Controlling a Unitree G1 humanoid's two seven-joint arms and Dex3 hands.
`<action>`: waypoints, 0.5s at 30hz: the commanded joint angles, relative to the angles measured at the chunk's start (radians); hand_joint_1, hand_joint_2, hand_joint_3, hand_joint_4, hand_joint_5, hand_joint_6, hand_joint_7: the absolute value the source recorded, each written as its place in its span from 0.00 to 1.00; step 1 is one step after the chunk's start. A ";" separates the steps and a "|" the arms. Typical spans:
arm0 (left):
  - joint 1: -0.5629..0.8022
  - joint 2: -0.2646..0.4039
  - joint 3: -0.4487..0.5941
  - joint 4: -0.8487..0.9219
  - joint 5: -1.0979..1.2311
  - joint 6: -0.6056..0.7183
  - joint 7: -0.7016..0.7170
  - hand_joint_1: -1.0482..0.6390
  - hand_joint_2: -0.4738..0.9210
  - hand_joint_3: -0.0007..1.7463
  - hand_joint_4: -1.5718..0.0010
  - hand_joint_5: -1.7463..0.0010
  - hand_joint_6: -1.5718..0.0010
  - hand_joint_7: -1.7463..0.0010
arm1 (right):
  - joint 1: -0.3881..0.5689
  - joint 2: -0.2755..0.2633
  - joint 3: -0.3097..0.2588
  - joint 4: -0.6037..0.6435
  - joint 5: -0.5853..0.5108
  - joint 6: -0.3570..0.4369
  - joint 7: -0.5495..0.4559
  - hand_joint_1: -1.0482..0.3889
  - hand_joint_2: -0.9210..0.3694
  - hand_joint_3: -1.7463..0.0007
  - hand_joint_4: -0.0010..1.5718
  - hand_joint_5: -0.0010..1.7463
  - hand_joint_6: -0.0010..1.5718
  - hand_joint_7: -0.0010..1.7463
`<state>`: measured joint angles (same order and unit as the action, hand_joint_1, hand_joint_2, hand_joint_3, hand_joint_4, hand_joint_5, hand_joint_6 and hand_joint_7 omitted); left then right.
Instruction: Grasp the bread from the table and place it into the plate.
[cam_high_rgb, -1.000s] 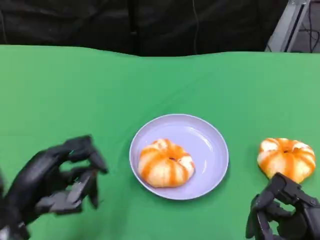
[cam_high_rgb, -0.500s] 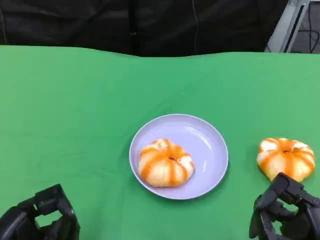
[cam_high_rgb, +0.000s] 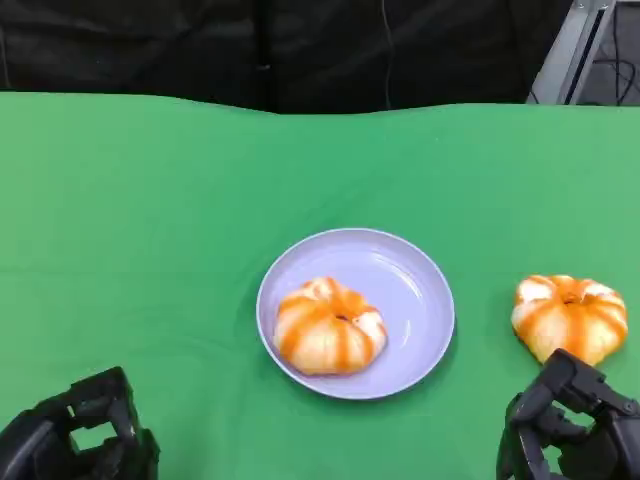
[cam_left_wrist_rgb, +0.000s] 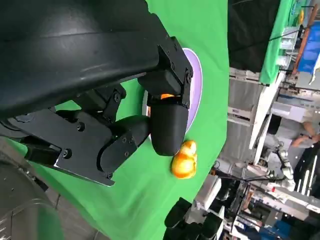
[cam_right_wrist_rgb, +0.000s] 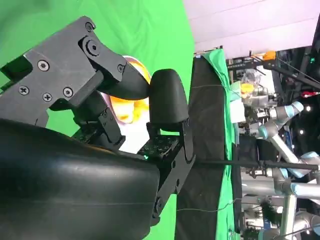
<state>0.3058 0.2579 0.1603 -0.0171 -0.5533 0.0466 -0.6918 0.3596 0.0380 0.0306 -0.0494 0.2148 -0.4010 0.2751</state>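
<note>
An orange-striped bread (cam_high_rgb: 330, 325) lies in the lilac plate (cam_high_rgb: 410, 290) at the table's middle. A second bread (cam_high_rgb: 570, 317) of the same kind sits on the green cloth to the right of the plate. My right hand (cam_high_rgb: 570, 432) is low at the near edge, just in front of that second bread, and holds nothing. My left hand (cam_high_rgb: 85, 440) is in the near left corner, well away from the plate, also with nothing in it. In the left wrist view, the left hand (cam_left_wrist_rgb: 125, 125) has its fingers nearly closed, with the plate (cam_left_wrist_rgb: 195, 75) and the loose bread (cam_left_wrist_rgb: 184, 159) beyond them.
The green cloth (cam_high_rgb: 150, 220) covers the whole table, with open surface left of and behind the plate. A dark curtain (cam_high_rgb: 300, 50) hangs behind the far edge. A metal frame leg (cam_high_rgb: 575, 50) stands at the back right.
My left hand has drawn back from beside the plate's left side to the near left corner and has stayed there. The right hand and both breads have hardly moved.
</note>
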 joint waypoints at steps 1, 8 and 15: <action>-0.005 0.007 0.002 -0.007 0.014 0.016 0.006 0.57 0.86 0.55 0.42 0.00 0.54 0.00 | 0.006 -0.005 -0.006 -0.006 0.008 -0.015 0.000 0.63 0.35 0.23 0.55 1.00 0.49 0.93; -0.006 -0.002 -0.002 -0.022 0.023 0.028 0.018 0.58 0.86 0.54 0.42 0.00 0.54 0.00 | 0.012 -0.008 -0.009 -0.023 0.019 0.012 0.001 0.62 0.35 0.23 0.56 1.00 0.49 0.93; -0.007 -0.008 0.003 -0.020 0.031 0.018 0.019 0.58 0.85 0.55 0.42 0.00 0.54 0.00 | 0.008 -0.005 -0.007 -0.016 0.015 0.004 0.002 0.63 0.35 0.23 0.56 1.00 0.49 0.93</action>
